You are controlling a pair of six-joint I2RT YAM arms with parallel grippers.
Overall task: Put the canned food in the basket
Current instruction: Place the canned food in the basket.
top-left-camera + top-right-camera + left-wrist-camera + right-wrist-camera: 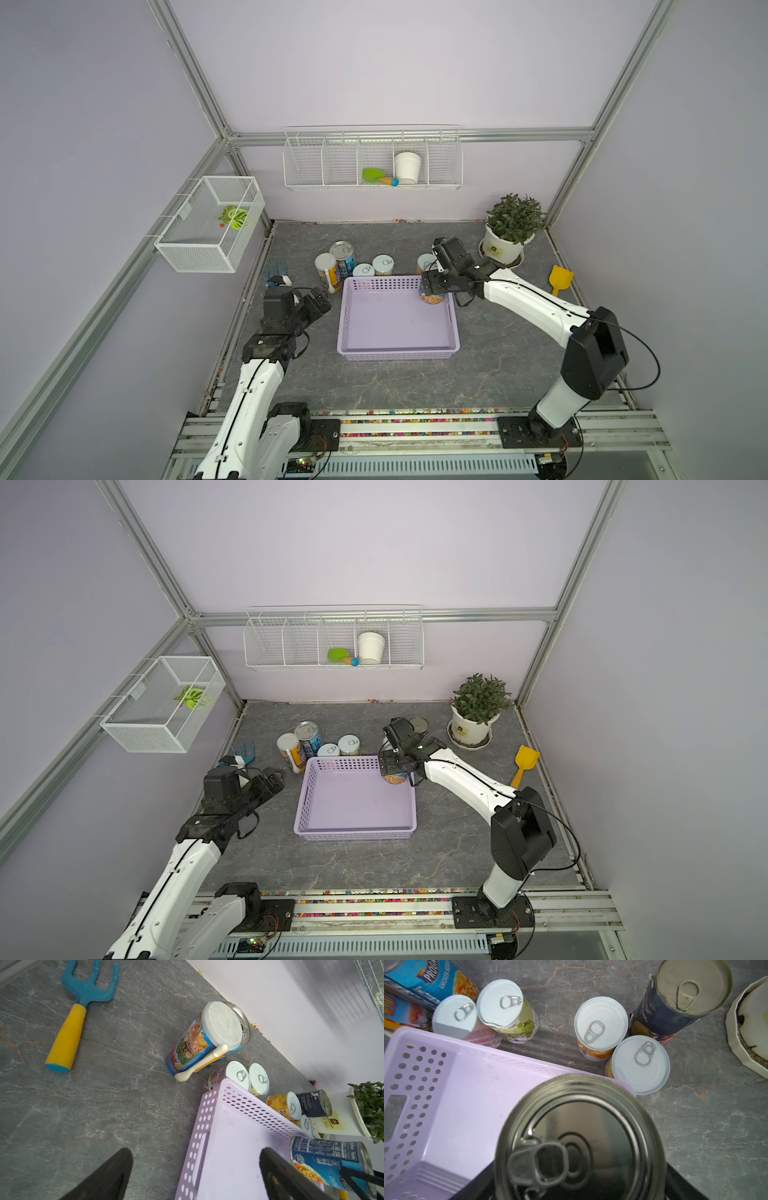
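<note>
Right claw (432,287) is closed round a silver-topped, blue-labelled can (432,298); it stands upright inside the basket (399,354) at the far right corner; whether it touches the basket floor I cannot tell. Left claw (321,298) gapes wide with nothing in it, above the bench (415,386) near the basket's far left corner. The other tins stand upright on the bench beyond the basket's far wall: a capped can (325,266) just beside a tall blue can (344,254); a pink can (454,1016) and a green can (506,1005) side by side; a yellow can (601,1024) touching a second yellow can (640,1064); a dark can (693,987) just beside those.
</note>
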